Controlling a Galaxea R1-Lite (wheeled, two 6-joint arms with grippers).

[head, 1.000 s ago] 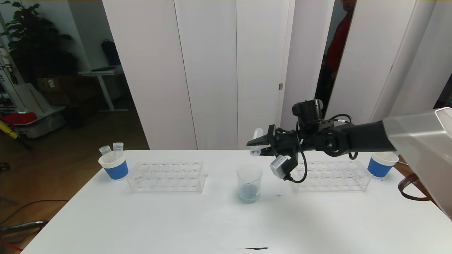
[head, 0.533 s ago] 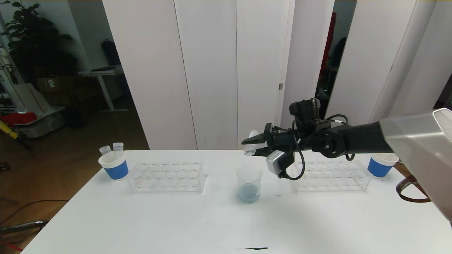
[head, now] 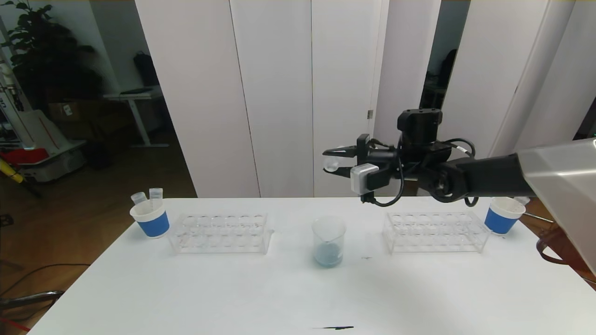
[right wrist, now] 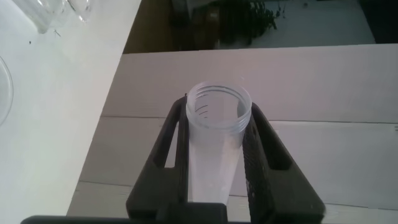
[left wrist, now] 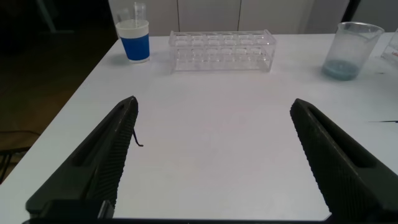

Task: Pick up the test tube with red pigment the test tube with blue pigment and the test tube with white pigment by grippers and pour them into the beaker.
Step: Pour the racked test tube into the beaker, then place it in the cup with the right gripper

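High above the beaker (head: 328, 241), the right gripper (head: 336, 160) pinches the test tube with white pigment (head: 331, 162) between its fingers, the tube lying about level, its open mouth toward the camera.

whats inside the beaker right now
The beaker stands upright on the table and holds a shallow layer of pale blue liquid at its bottom; above that it looks empty. The right end effector holds a tube high above it.
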